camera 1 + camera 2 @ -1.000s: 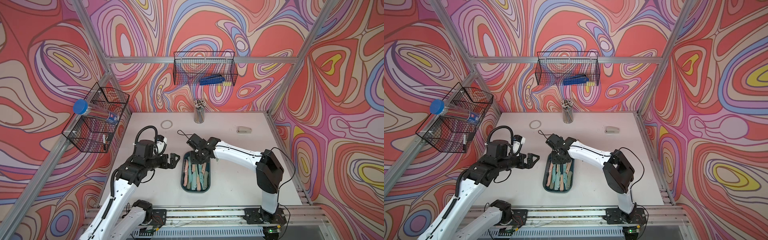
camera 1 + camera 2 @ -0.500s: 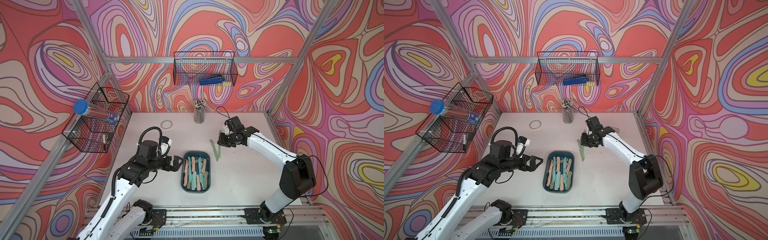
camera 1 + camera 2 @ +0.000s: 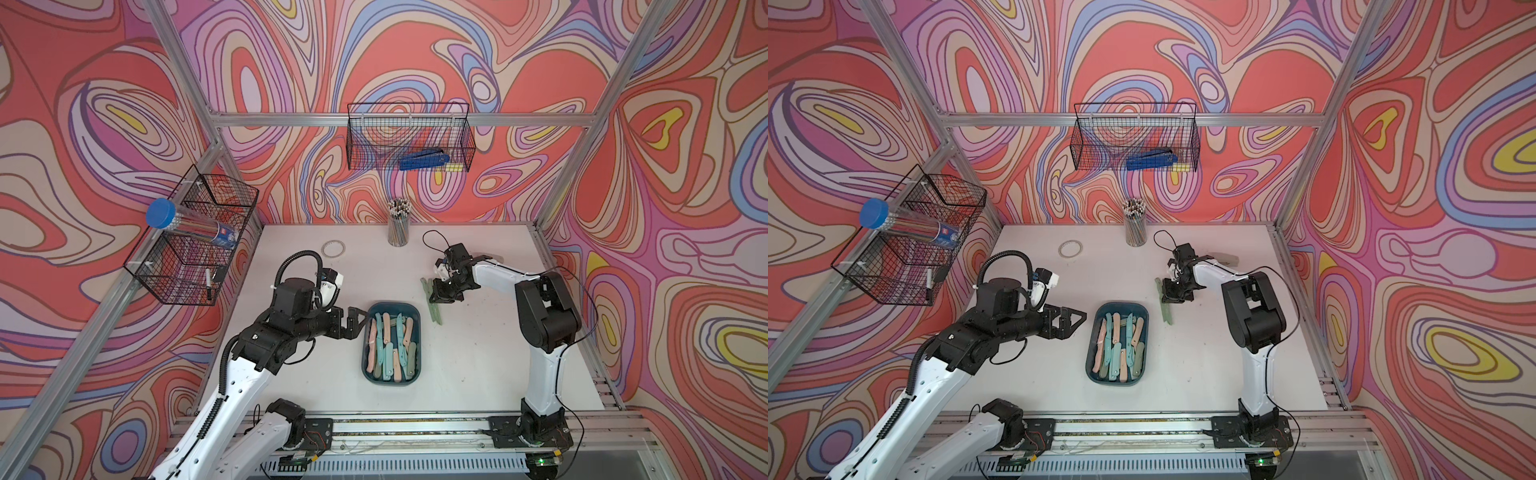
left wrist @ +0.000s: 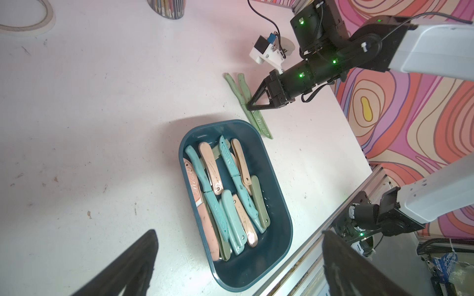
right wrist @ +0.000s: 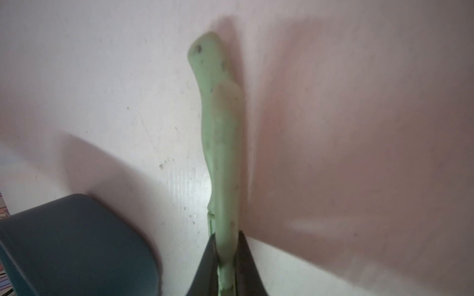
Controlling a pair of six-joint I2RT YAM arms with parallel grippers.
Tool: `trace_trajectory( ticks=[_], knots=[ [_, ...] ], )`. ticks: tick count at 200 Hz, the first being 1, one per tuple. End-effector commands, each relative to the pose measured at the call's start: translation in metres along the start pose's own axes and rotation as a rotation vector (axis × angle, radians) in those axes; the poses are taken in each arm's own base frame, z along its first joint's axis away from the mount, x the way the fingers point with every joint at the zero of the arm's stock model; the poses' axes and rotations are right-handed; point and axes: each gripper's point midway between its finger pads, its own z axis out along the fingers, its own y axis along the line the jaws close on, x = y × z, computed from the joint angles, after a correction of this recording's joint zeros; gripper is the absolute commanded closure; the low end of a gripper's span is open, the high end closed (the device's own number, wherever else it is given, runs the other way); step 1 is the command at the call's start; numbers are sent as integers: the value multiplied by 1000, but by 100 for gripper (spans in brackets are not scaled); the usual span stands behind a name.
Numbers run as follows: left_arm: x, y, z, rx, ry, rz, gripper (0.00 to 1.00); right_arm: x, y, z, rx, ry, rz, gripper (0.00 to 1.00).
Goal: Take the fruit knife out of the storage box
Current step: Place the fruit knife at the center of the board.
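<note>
The storage box [image 3: 390, 383] [image 3: 1117, 382] [image 4: 256, 269] [image 5: 77, 243] is a dark teal tub at the table's front middle. It holds several pink, teal and olive fruit knives [image 3: 390, 345] [image 4: 230, 194]. My right gripper [image 3: 433, 300] [image 3: 1165, 300] [image 4: 250, 105] [image 5: 225, 246] is shut on a pale green fruit knife [image 3: 436, 313] [image 3: 1168, 316] [image 4: 259, 120] [image 5: 227, 153], low over the table just right of the box. A second green knife [image 4: 232, 85] lies beside it. My left gripper [image 3: 361, 322] [image 3: 1081, 322] [image 4: 238, 233] stands open and empty at the box's left rim.
A pencil cup [image 3: 399, 228] and a tape ring [image 3: 332, 249] stand at the back of the table. Black wire baskets hang on the back wall [image 3: 409, 137] and the left wall [image 3: 191, 241]. A grey block [image 3: 1227, 259] lies behind the right arm. An aluminium rail [image 3: 415, 428] borders the front.
My right gripper lifted the green knife out of the box, carried it right, then lowered it next to the box. My left gripper moved closer to the box's left rim.
</note>
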Motion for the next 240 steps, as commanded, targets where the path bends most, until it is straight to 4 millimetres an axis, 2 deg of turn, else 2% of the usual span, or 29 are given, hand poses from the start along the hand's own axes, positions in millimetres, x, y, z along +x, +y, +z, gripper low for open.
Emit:
trace_trajectory(
  ticks=[1,43,70,129,155,240],
  knots=[
    [-6,-2,2,5,-18,7,1,-13,3,-2,-43,-17,-27,95],
    [0,4,8,0,-23,-5,1,-16,-3,-5,-64,-28,7,95],
    [-3,6,9,-14,-29,1,1,-13,-6,0,-62,-12,30,94],
    [-3,8,8,-24,-35,2,1,-12,-30,3,-12,-19,104,86],
    [-2,8,7,-29,-35,1,1,-11,-33,2,-4,-21,106,80],
    [-3,9,6,-32,-44,2,1,-10,-29,2,-38,-19,131,77]
  ],
)
